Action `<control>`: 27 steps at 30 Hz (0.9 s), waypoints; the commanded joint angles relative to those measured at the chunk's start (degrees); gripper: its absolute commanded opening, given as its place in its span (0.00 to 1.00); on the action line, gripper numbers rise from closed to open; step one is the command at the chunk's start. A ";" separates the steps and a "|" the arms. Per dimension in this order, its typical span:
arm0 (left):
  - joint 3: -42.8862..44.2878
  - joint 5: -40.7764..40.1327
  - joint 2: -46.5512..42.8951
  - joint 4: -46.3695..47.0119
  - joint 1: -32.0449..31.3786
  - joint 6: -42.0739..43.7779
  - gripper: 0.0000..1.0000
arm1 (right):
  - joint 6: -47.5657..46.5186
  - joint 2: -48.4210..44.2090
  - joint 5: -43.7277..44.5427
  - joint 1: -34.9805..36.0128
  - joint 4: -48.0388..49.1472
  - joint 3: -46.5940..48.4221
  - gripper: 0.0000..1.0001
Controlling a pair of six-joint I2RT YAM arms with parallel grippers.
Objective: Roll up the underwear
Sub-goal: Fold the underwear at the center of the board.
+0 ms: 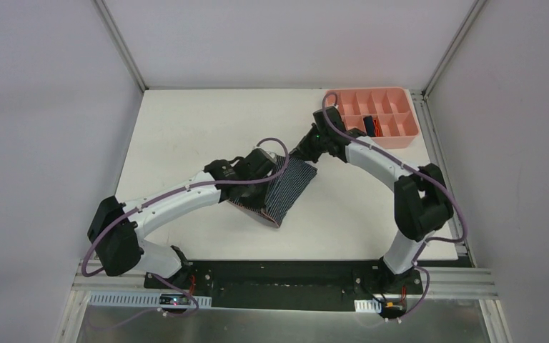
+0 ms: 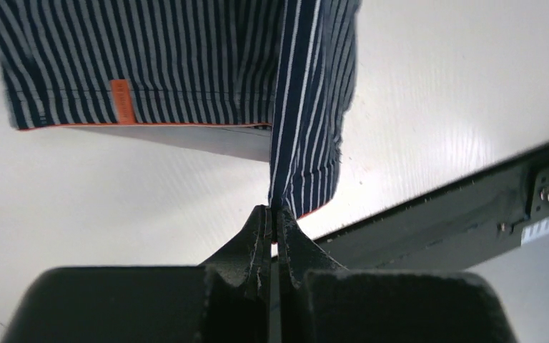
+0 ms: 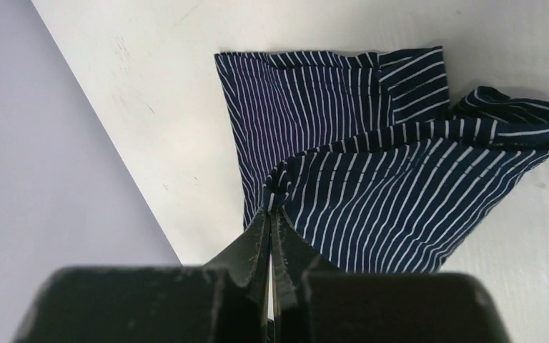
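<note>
On the counter (image 1: pixel 186 128): striped briefs (image 1: pixel 286 191) pinched twice

From above, they lie mid-counter, with my left hand (image 1: pixel 279 166) on their near half and right hand (image 1: pixel 306 156) at their far edge. A pink compartment tray (image 1: pixel 410 133) sits far right. My left wrist view shows that hand pressed together on a raised striped fold, near an orange tab (image 2: pixel 121 100). My right wrist view shows that hand pinching a bunched edge.
</note>
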 commanded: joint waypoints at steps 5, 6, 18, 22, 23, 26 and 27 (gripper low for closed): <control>-1.45 -6.50 -1.32 -0.41 3.37 -8.86 0.00 | 0.74 8.62 0.05 1.20 1.38 10.73 0.00; -1.86 -6.66 -1.45 -0.42 3.82 -9.24 0.00 | 0.92 9.89 -0.46 1.14 1.19 11.92 0.00; -2.09 -7.25 -2.34 -0.67 10.47 -5.02 0.00 | 1.46 17.60 -2.59 1.70 0.02 22.08 0.00; -1.87 -6.15 -1.69 -0.67 12.30 -2.90 0.00 | 1.69 19.25 -2.85 1.99 0.49 24.34 0.00; -1.95 -5.91 -1.48 -0.66 12.61 -2.66 0.00 | 1.84 19.84 -3.16 2.08 0.34 25.20 0.00; -3.01 -6.72 -1.28 -0.78 13.58 -2.58 0.00 | 2.12 22.14 -4.68 2.41 0.45 27.68 0.00; -3.30 -7.57 -1.35 -1.28 13.78 -2.89 0.00 | 2.14 22.74 -4.90 2.66 0.46 28.32 0.00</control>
